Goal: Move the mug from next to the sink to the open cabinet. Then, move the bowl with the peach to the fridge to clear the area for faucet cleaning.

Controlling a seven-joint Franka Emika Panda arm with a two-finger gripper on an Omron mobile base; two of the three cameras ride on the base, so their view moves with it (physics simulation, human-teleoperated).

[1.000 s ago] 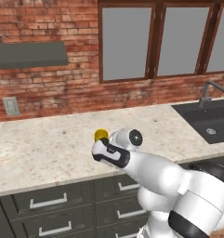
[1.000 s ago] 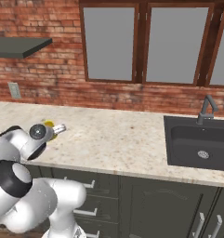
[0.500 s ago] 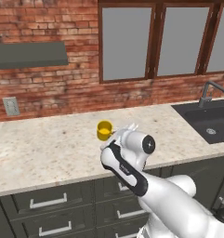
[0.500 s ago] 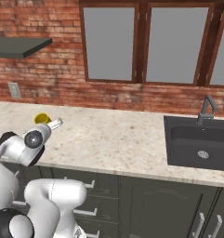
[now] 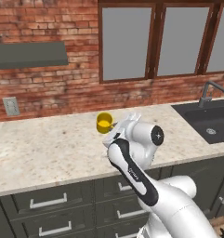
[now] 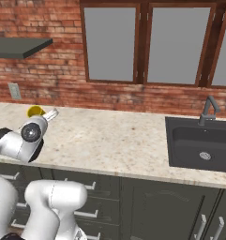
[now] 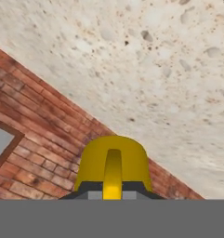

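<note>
The gripper (image 7: 112,197) is pinched tight on the yellow mug (image 5: 104,123) and holds it up in the air above the counter (image 5: 48,148), right at its tips. This looks like the first step, carrying the mug. Next it needs lifting to the cabinet shelf (image 5: 27,55) farther back.

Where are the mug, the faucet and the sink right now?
mug (image 5: 104,123): left base view, on its yellow side wall.
faucet (image 6: 207,109): right base view, on its upright stem.
sink (image 6: 199,145): right base view, on the basin's black floor.
</note>
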